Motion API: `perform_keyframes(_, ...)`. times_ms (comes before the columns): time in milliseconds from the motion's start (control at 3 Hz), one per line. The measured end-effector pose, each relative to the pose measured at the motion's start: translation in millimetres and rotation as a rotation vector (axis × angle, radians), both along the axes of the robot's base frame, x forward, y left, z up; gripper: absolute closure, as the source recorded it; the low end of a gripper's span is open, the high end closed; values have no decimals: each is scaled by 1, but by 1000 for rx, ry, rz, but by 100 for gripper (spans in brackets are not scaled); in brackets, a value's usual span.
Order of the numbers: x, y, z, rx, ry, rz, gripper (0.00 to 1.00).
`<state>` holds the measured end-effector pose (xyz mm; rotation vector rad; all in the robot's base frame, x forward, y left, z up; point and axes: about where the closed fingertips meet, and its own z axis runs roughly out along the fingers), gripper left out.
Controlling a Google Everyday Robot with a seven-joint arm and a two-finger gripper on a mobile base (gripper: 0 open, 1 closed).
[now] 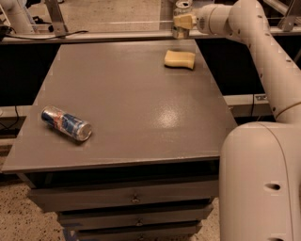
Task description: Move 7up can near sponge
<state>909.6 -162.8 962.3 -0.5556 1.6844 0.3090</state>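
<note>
Farthest from the tool, well off to its left and toward the near edge, we see a blue-and-silver can (pixel 66 124) lying on its side on the tabletop (pixel 127 94). It plays no part in this job, and it is well apart from everything else.

Moving right, the sponge (pixel 179 59) lies flat just below the tool (pixel 181 22) in the camera view, on the near side of it, with its long side running roughly left to right. The tool itself sits at the far edge of the tabletop, closed around the 7up can (pixel 182 6). The can stands upright in the grip, with its silver top showing above the fingers and its base showing below them. The base still hangs above the tabletop.

The coming move turns on one relation. The sponge lies straight toward the near side from the can, close by and not touching, with almost no offset to either side. We judge the task nearly done, needing only a short set-down beside the sponge without landing on it.

To the right, the arm (pixel 263 52) reaches in from the robot's body.
</note>
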Motion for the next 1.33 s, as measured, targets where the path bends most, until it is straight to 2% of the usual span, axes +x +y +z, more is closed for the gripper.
perform_keyframes(333, 3, -10, -6, 10, 36, -20, 100)
perform_keyframes(667, 0, -15, -16, 29, 98, -28, 100)
perform_keyframes(1000, 0, -12, -32, 57, 144, -24, 100)
perform_keyframes(1333, 5, -2, -49, 85, 169, -7, 100)
